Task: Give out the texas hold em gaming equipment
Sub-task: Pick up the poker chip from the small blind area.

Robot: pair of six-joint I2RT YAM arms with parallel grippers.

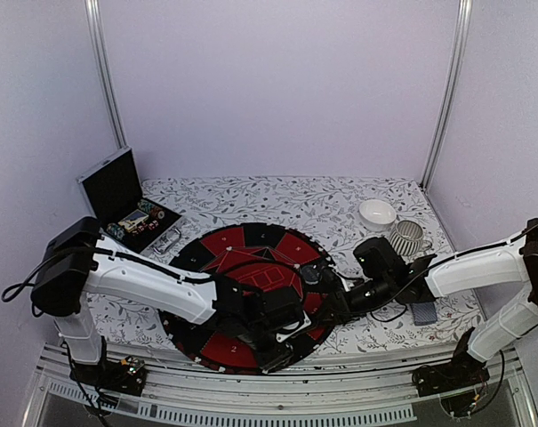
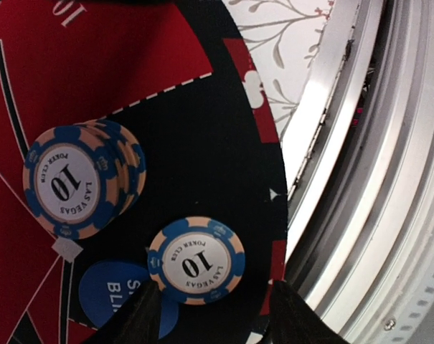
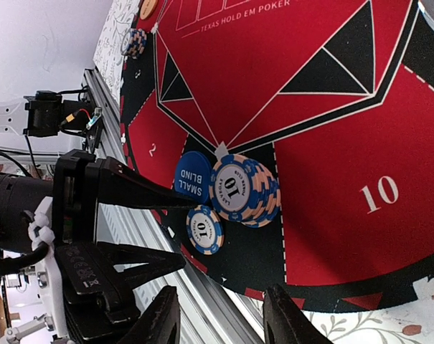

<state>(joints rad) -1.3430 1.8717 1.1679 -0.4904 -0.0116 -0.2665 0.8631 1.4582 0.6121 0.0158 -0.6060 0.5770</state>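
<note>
We stretch our left arm (image 1: 153,280) from the left edge toward lower centre, the left gripper (image 2: 213,322) spread wide and empty. Our right arm (image 1: 473,267) comes in from the right edge, its right gripper (image 3: 220,319) likewise parted, gripping nothing.

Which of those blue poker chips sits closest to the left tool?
The single chip lying alone just ahead of the left tool; the other chips sit piled in a stack farther off.
</note>
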